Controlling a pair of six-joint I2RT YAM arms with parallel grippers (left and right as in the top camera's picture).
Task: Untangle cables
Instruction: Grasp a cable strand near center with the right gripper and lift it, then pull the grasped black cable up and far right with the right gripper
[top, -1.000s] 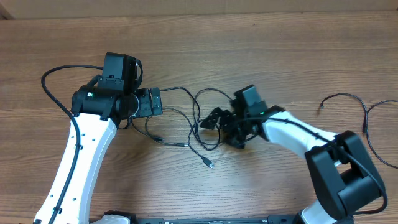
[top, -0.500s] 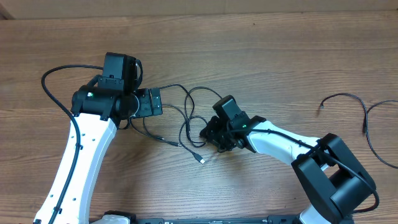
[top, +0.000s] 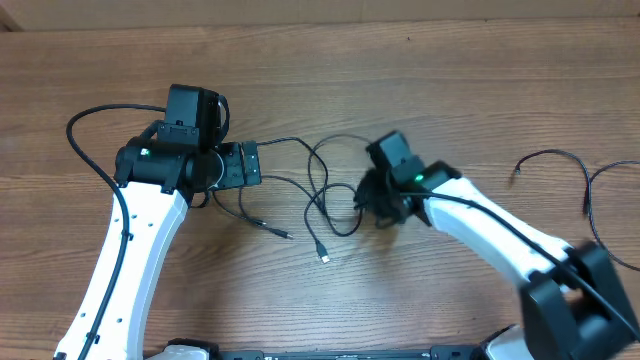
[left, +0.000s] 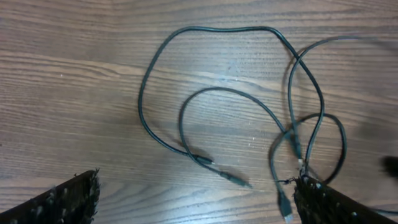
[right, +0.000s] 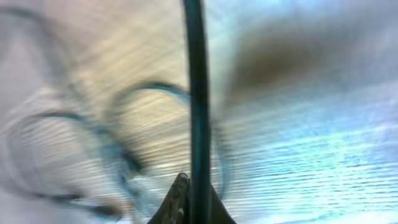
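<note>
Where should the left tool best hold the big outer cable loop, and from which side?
Take the loop on the curved stretch farthest from the crossings, from straight above, pinching across it: there it lies flat and alone on the table.

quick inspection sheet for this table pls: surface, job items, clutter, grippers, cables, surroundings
surface: bare wooden table, no damage seen
job's things: tangled cables, thin black cords looped and crossing mid-table between the arms, plug ends lying free; two loose cords lie apart near the right edge
clutter: nothing seen
grippers: left gripper open, above the tangle, holding nothing; right gripper shut at the tangle's right side, one cord running taut from its fingers, that view blurred
cables: thicker black arm wire arcs beside the left arm, apart from the tangle
surroundings: nothing seen beyond the tabletop
</note>
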